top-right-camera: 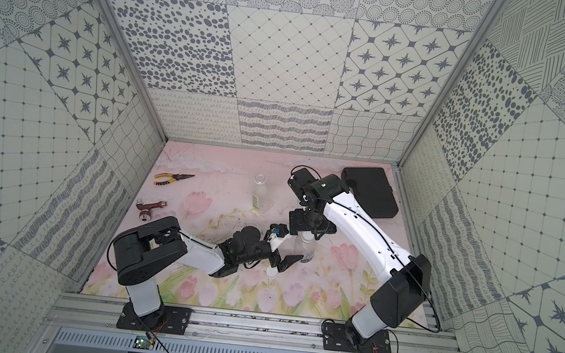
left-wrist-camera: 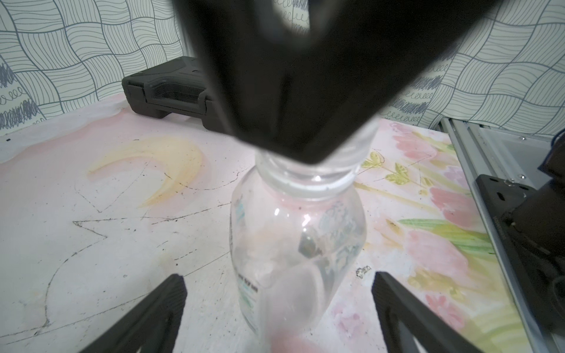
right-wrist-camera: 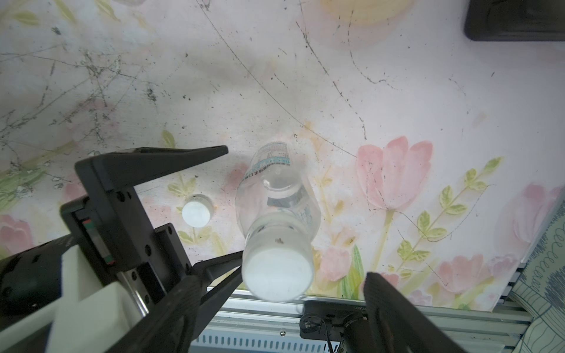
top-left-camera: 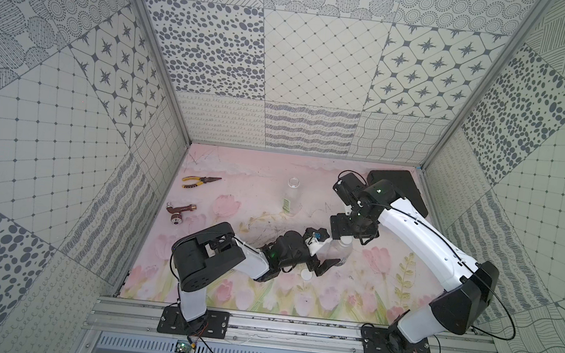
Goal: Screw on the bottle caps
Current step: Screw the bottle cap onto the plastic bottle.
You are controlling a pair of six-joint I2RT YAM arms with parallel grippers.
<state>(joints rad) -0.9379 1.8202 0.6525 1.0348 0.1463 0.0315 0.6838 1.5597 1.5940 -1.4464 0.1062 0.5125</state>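
Topping the bottle (right-wrist-camera: 275, 195), the cap (right-wrist-camera: 278, 273) sits between spread right fingers (right-wrist-camera: 397, 308).

You are not getting any text you can truly read here. The short bottle (right-wrist-camera: 275, 198) is carrying a blue-and-white label (right-wrist-camera: 270, 159) with rows of print, all of it blurring out. Just under its white cap (right-wrist-camera: 278, 275), a small dark mark (right-wrist-camera: 279, 240) of a few short bars is showing. The tall bottle (top-left-camera: 292, 189), standing around eleven o'clock from the short one, is wearing a green label (top-left-camera: 286, 205), too small to read. Faint lettering is running along the black base plate (right-wrist-camera: 318, 305), illegible.
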